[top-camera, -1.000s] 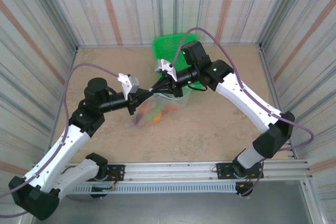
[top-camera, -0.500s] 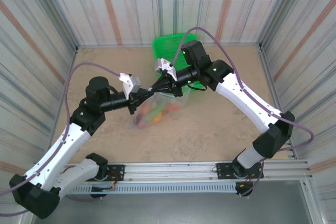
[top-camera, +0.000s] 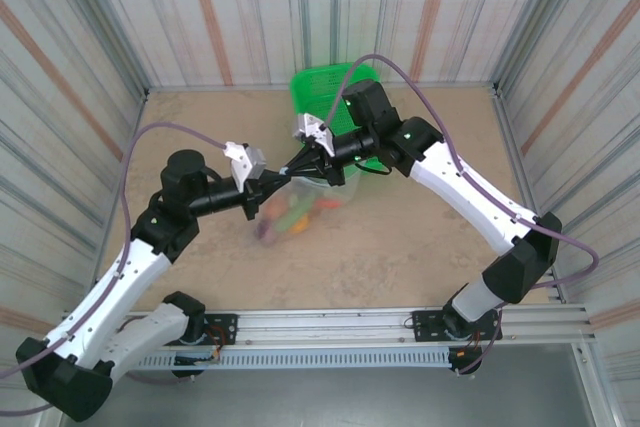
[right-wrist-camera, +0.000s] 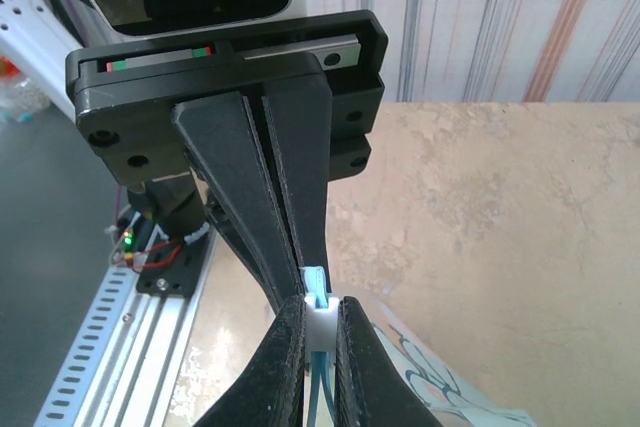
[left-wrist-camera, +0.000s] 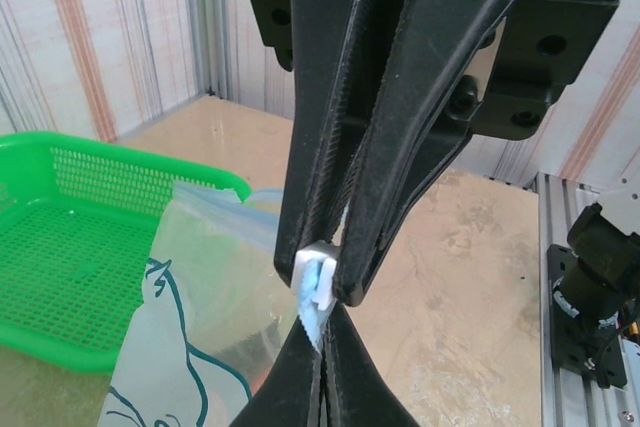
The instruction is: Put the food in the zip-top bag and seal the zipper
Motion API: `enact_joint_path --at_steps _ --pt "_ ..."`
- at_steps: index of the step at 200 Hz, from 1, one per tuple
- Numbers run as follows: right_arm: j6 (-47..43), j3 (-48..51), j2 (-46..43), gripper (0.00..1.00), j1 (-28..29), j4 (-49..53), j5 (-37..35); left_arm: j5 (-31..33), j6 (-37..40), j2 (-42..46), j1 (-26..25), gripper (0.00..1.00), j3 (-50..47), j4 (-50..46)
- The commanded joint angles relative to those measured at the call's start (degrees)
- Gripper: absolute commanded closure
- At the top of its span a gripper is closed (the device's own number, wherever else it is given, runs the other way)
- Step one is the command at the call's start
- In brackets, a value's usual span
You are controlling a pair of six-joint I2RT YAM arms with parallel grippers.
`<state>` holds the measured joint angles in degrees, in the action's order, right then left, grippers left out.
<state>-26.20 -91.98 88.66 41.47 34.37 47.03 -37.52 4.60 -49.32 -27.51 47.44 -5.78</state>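
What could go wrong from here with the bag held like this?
The left gripper pinches only a thin sliver of the bag edge; with food weighing the bag down, it may slip out. The right gripper clamps the white slider right against the left gripper's tip, so an angled pull might knock fingers together or pop the slider off.

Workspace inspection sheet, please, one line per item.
Surface: beige table, no spills seen.
Job's things: zip-top bag held up by its mouth edge, food inside; zipper slider at one end.
Clutter: green basket behind the bag.
Grippers: left gripper shut on the bag's edge; right gripper shut on the zipper slider.
Cables: purple cables arch over both arms.
Surroundings: striped walls; metal rail at the near edge.
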Motion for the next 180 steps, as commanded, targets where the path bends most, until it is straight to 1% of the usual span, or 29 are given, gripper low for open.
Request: enact_joint_path --at_steps 1,38,62,77,87,129,147,180 --pt "-0.19 2.94 -2.05 1.0 -0.79 1.12 -6.35 1.72 1.11 3.67 0.25 1.0 -0.89 3.1" --pt "0.99 6.67 -4.63 1.0 -0.79 -2.14 -7.06 2.97 0.42 5.71 1.16 1.0 -2.29 3.72" --pt "0.71 7.38 -5.09 1.0 -0.78 -1.55 -8.19 3.32 0.28 6.69 1.4 1.0 -2.59 3.9" --pt "0.64 8.39 -5.79 1.0 -0.96 -1.41 -9.32 5.02 0.43 7.88 1.57 1.0 -2.79 3.54" --pt "0.77 9.36 -6.45 1.0 -1.13 -1.71 -10.19 6.92 0.35 9.12 1.73 1.0 -3.12 3.58" --pt "1.62 13.94 -9.68 1.0 -1.85 -2.62 -15.01 18.28 -1.37 14.1 2.92 1.0 -5.5 4.2" --pt "2.16 16.09 -11.07 1.0 -2.26 -2.83 -17.69 21.91 -1.97 16.12 3.81 1.0 -6.29 4.1" --pt "4.39 20.03 -13.7 1.0 -3.67 -3.35 -24.88 29.07 -4.57 19.02 5.26 1.0 -7.25 2.46"
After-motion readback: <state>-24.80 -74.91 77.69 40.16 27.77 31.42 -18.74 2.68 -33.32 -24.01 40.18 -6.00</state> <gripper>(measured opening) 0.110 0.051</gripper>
